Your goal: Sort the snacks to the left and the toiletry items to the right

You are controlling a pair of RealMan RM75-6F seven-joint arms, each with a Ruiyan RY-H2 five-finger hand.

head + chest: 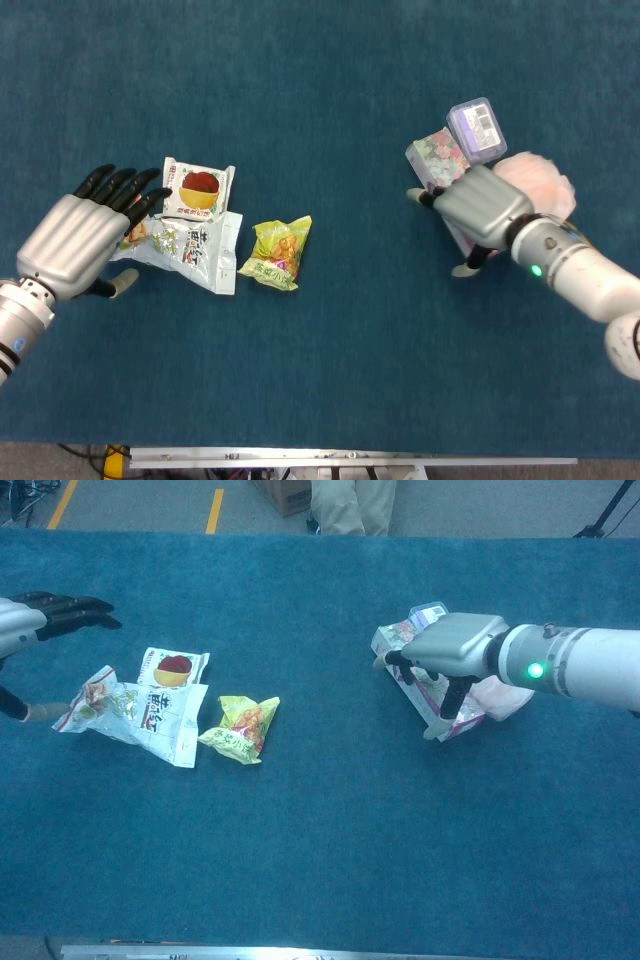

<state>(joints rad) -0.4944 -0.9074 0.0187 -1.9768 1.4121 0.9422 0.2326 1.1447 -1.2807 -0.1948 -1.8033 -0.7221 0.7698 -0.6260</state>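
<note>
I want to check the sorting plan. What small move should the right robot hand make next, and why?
Probably lift away: the open right robot hand has already pushed the floral tissue pack beside the purple box and pink bath sponge, on the toiletry side.

A blue-carpeted bench fills both views — past its far edge in the chest view, a grey floor with yellow tape lines at 11 o'clock, a person's legs and a cardboard box at 12.
</note>
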